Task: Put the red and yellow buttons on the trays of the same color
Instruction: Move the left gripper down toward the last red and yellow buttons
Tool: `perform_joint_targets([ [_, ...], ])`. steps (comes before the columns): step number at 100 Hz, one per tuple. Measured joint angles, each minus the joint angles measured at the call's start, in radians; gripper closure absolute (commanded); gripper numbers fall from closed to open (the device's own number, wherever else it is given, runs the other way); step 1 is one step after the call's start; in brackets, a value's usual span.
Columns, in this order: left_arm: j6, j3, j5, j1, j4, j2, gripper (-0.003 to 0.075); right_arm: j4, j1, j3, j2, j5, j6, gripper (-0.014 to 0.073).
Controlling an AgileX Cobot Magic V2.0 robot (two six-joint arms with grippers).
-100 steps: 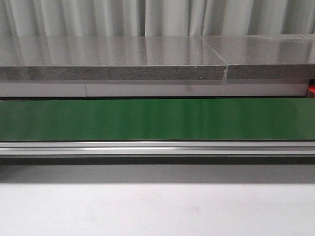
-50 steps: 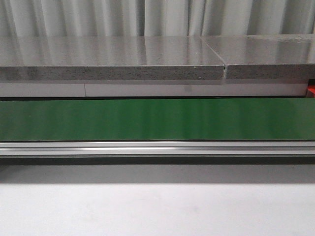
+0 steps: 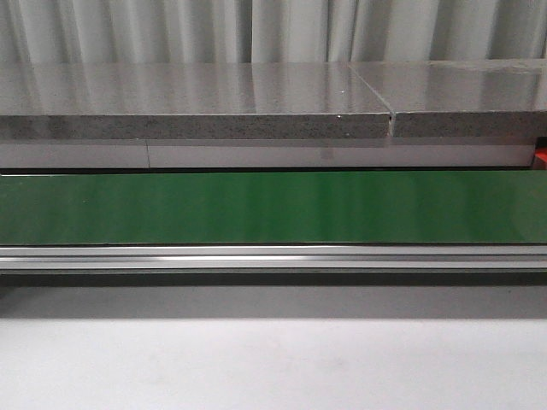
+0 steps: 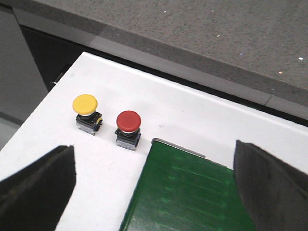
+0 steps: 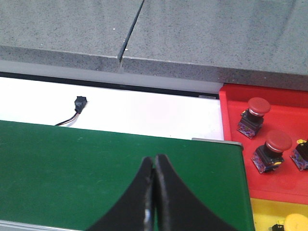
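In the left wrist view a yellow button (image 4: 85, 105) and a red button (image 4: 128, 121) stand side by side on a white surface (image 4: 57, 159) beside the end of the green belt (image 4: 192, 192). My left gripper (image 4: 154, 192) hangs wide open above them, nothing between its fingers. In the right wrist view my right gripper (image 5: 154, 161) is shut and empty over the green belt (image 5: 96, 168). Past the belt's end lies the red tray (image 5: 231, 130) with two red buttons (image 5: 257, 108) (image 5: 278, 142). Below it the yellow tray (image 5: 262, 214) holds a yellow button (image 5: 296, 224).
The front view shows the green belt (image 3: 273, 207), its metal rail (image 3: 273, 256), a grey stone counter (image 3: 197, 102) behind and white table (image 3: 273, 367) in front. A small black connector with a wire (image 5: 79, 103) lies on the white surface near the belt.
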Motion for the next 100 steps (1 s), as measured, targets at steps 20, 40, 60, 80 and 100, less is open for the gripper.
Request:
perform_joint_targets([
  [20, 0.000, -0.118, -0.008, 0.086, -0.036, 0.241, 0.0080, 0.000, 0.000, 0.000, 0.000, 0.001, 0.000, 0.0661],
  [40, 0.000, -0.200, -0.010, 0.135, -0.093, 0.431, 0.0080, 0.000, 0.000, 0.000, 0.000, 0.001, 0.000, 0.0661],
  [60, 0.000, -0.279, -0.011, 0.137, -0.110, 0.559, 0.0080, 0.000, 0.000, 0.000, 0.000, 0.001, 0.000, 0.0661],
  [80, 0.000, -0.331, -0.019, 0.137, -0.123, 0.651, 0.0080, 0.000, 0.000, 0.000, 0.000, 0.001, 0.000, 0.0661],
  [100, 0.000, -0.339, -0.032, 0.137, -0.127, 0.720, 0.0080, 0.000, 0.000, 0.000, 0.000, 0.001, 0.000, 0.0661],
])
